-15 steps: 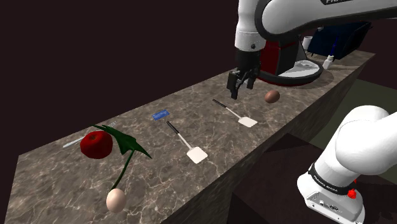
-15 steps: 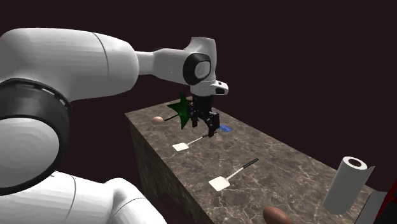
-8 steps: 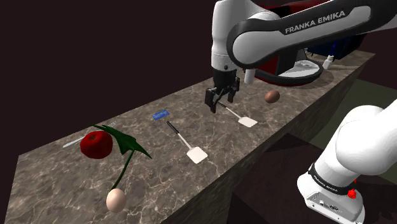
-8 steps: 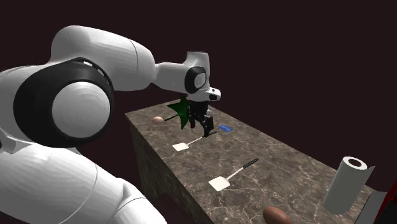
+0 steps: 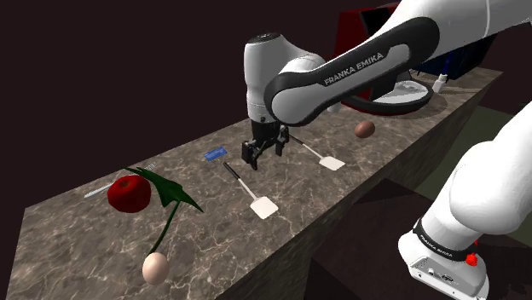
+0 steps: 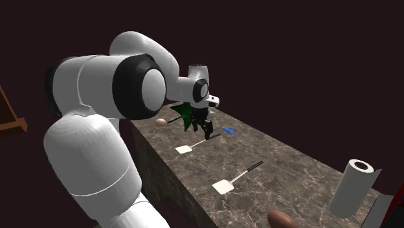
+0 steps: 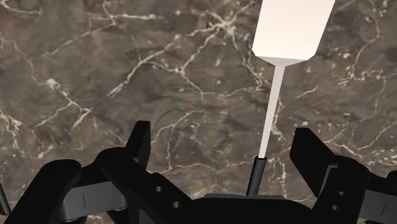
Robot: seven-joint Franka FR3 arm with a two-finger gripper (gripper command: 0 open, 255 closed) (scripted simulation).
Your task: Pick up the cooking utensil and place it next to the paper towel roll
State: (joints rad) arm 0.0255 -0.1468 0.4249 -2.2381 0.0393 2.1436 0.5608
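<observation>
Two white-bladed spatulas with black handles lie on the marble counter (image 5: 358,183). One spatula (image 5: 256,198) (image 6: 186,148) lies toward the shoulder view's left, the other spatula (image 5: 324,157) (image 6: 228,184) further right. My gripper (image 5: 260,157) (image 6: 207,133) (image 7: 226,149) hangs open just above the black handle end of the left spatula (image 7: 275,95). Its handle passes between the fingers (image 7: 139,143), nearer one of them, and neither touches it. The white paper towel roll (image 6: 353,188) stands upright at the counter's near end in the second exterior view.
A small blue object (image 5: 215,154) lies just behind the gripper. A red fruit (image 5: 130,193) with a green leaf and stem (image 5: 175,194) and a pale egg (image 5: 155,268) sit to the shoulder view's left. A brown egg (image 5: 365,129) and a red appliance (image 5: 371,51) are further right.
The arm has swung toward the shoulder view's left, from above the right spatula to above the left spatula's handle, and has come lower. The fingers stay open.
</observation>
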